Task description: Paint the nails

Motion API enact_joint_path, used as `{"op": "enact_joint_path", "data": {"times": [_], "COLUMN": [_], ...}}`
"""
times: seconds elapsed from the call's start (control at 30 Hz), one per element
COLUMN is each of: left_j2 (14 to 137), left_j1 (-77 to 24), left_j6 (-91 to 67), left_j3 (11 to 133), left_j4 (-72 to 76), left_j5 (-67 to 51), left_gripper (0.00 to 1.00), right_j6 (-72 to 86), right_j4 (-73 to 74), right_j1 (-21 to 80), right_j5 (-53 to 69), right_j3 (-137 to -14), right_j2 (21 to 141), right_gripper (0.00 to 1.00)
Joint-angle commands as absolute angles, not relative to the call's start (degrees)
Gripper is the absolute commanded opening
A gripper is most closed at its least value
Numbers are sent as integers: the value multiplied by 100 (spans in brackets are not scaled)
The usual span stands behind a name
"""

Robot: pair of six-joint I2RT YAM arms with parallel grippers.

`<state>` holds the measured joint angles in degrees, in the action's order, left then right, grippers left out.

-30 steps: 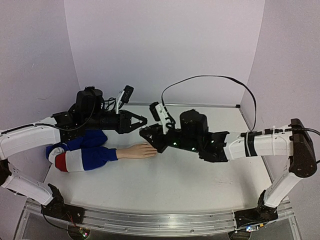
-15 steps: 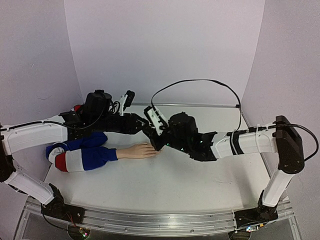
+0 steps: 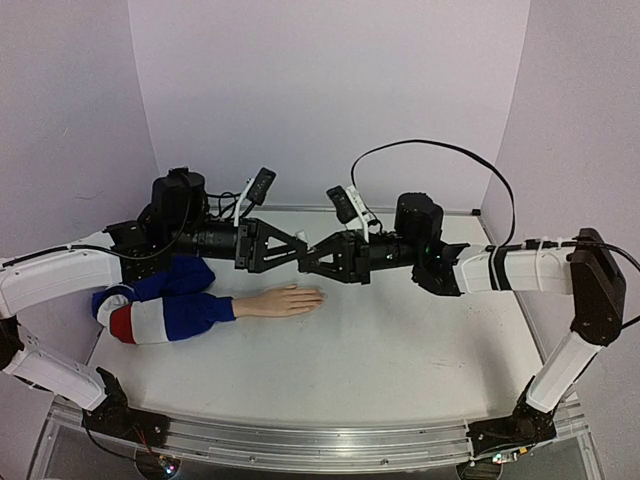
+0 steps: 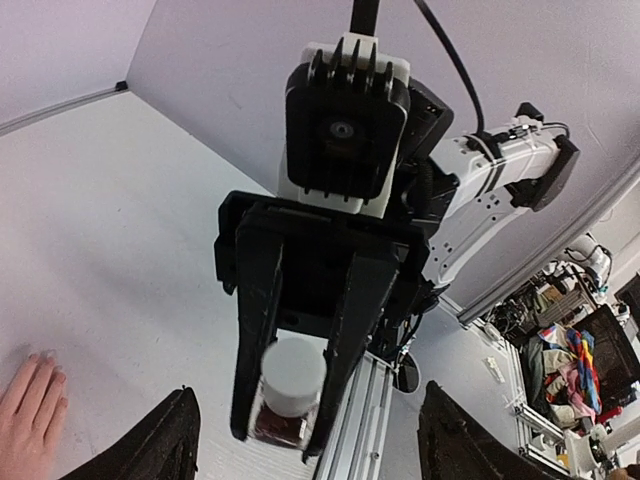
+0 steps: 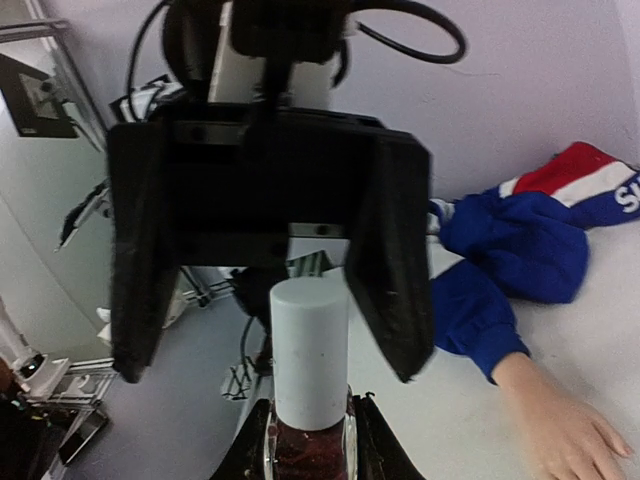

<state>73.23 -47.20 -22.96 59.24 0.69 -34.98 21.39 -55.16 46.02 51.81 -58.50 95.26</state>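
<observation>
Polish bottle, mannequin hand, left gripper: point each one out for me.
polish bottle (image 5: 310, 345), right wrist view, on its white cap.
mannequin hand (image 3: 285, 301), top view, on the back of the hand.
left gripper (image 3: 300, 251), top view, midway between its open fingertips.

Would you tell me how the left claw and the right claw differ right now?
The left claw is open and holds nothing; the right claw is shut on the polish bottle. The left claw comes in from the sleeve's side, the right claw from the opposite side. Both hang above the table, facing tip to tip.
</observation>
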Motion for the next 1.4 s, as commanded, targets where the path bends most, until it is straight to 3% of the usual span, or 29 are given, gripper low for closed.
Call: {"op": "enact_joint_path", "data": {"times": [0.0,0.13,0.33,0.6,1.03,1.17,1.23,1.3,1.37], "left_j2": [7158,7143,7172,7330,7452,7422,7395,7392,7450], "left_j1": [-4702,-4707,-4735,-4938,-4978,-5006,-5058,-5104,-5106], "left_j6": [-2361,-2359,-2368,-2391,-2372,-2352,-2365,-2476,-2622], "left_j3": [6004,6012,6090,6222,6242,6106,6043,6025,6041], "left_j4": [803,833,852,905,903,804,598,261,46], "left_j5": [-4023,-4074,-4253,-4254,-3648,-3007,-2334,-1518,-1074], "left_gripper": [73,68,49,50,11,0,0,0,0], "right_j6": [2991,3259,3291,3300,2633,1244,576,-44,-966], "right_j4": [-6803,-7216,-7285,-7287,-6588,-5052,-4372,-4443,-5339], "right_j1": [4625,4721,4748,4761,4755,5001,5605,6363,6687], "right_j5": [6264,6496,6460,6417,5789,3282,204,-3826,-5654], "right_j3": [-5845,-5889,-5871,-5854,-5718,-5655,-5783,-5953,-6007], "right_j2": [9403,9502,9548,9654,9496,9005,8909,9195,9626], "right_gripper": [0,1,0,0,0,0,0,0,0]}}
